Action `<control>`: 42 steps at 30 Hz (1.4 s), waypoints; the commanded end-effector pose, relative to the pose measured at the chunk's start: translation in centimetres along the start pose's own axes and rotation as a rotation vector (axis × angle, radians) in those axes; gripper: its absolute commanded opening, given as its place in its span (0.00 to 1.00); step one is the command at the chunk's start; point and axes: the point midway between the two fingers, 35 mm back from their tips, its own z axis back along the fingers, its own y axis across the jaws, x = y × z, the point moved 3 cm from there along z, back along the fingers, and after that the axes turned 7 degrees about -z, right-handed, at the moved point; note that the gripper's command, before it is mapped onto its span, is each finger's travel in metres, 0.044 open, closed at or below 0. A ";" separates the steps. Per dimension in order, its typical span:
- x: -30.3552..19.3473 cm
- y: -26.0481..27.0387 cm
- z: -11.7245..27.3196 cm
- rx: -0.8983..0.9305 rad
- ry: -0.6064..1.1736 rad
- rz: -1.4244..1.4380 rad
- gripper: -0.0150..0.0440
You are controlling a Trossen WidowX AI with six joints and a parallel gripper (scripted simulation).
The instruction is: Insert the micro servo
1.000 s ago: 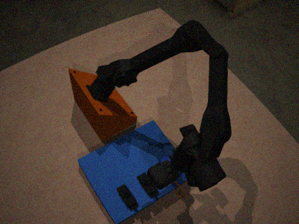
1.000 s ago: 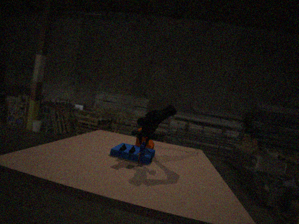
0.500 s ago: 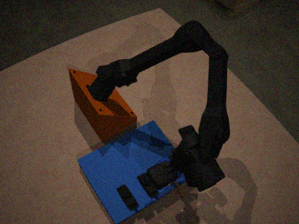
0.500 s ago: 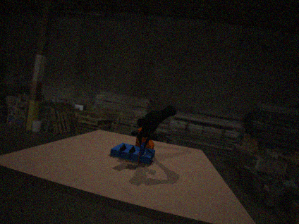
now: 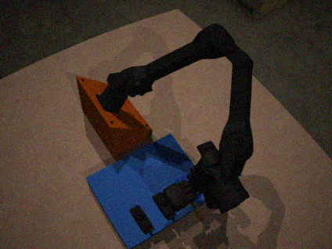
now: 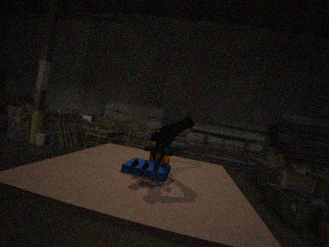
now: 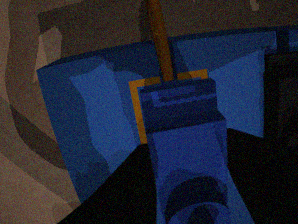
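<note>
The loose blue micro servo [image 7: 187, 142] is held in my gripper [image 7: 186, 146] [image 5: 189, 196] [image 6: 156, 167], which is shut on it low over the blue deck [image 5: 113, 188] [image 6: 127, 168] [image 7: 107, 125]. In the wrist view the servo covers most of the marked pocket; the orange outline [image 7: 137, 110] shows along its left and far sides. The orange-brown cable [image 7: 162, 45] [image 5: 198, 211] runs from the servo's far end out over the deck's edge. The pocket's inside, the side notch and the servo's ears are hidden or too dark, so I cannot tell how deep it sits.
Two dark servos [image 5: 142, 220] [image 5: 164, 206] sit in the deck beside the gripper, the nearer one close to it. An orange wedge-shaped block [image 5: 131, 141] stands behind the deck with the arm's base on it. The dark arm arches over the pale table [image 5: 47, 117] [image 6: 85, 186].
</note>
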 end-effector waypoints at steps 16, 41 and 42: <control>0.0 0.0 -1.3 0.003 0.000 -0.004 0.25; -0.1 0.0 -3.3 0.004 0.000 -0.004 0.25; -0.1 0.0 -3.4 0.004 0.000 -0.004 0.25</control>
